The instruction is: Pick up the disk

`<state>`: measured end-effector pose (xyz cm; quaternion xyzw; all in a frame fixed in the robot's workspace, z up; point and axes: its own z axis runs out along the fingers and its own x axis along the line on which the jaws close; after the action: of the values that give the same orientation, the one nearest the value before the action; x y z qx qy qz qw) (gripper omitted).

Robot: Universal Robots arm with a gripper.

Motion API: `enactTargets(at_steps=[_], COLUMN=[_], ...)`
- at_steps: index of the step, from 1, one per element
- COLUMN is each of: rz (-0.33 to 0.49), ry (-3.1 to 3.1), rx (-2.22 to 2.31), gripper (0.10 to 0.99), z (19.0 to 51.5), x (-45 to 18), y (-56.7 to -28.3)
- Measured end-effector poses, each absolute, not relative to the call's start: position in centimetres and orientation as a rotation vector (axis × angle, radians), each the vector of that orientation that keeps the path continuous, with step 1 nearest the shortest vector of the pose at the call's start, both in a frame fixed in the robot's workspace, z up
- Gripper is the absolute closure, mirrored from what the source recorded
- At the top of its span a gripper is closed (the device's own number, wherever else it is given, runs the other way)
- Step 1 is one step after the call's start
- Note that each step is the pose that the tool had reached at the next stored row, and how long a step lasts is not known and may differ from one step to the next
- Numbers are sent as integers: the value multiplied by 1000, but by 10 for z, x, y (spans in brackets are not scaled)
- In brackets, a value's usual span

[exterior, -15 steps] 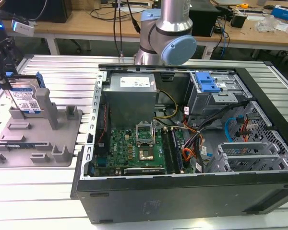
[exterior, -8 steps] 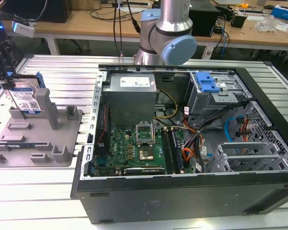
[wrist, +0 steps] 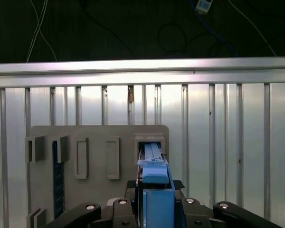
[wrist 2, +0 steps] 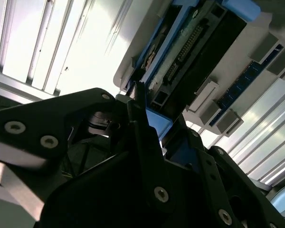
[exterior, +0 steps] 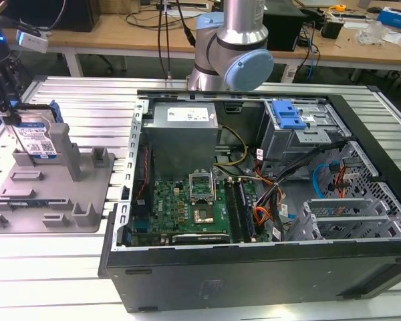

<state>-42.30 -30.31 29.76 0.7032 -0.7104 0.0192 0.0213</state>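
While you watch the exterior view, you find the disk (exterior: 37,138) standing on edge at the far end of the grey fixture (exterior: 53,194), on the exterior view's left, well apart from the open computer case (exterior: 267,200). The claw (exterior: 5,93) is right over it, coming down on its upper edge, so the disk lies directly below the claw rather than off to a side. Its long axis runs up and down, label facing the camera, blue rail (exterior: 53,114) along the side.

In the first wrist view you see the blue rail (wrist: 154,190) running straight out between the two black fingers (wrist: 118,209), seated in the fixture's slot (wrist: 149,142) on the ribbed table (wrist: 228,142). In the second wrist view the fingers (wrist 2: 137,123) sit against the disk's edge (wrist 2: 180,52) on both sides. You can judge the claw as closed on the disk, which has not yet left the fixture as far as you can tell.
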Motion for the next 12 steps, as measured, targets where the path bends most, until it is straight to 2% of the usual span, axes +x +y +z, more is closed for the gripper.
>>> enactTargets(at_steps=[9,12], rz=[60,60], ry=[-2202,-2202], rx=[2180,2179], gripper=[722,722], z=[298,313], x=[-423,-423], y=[-303,-303])
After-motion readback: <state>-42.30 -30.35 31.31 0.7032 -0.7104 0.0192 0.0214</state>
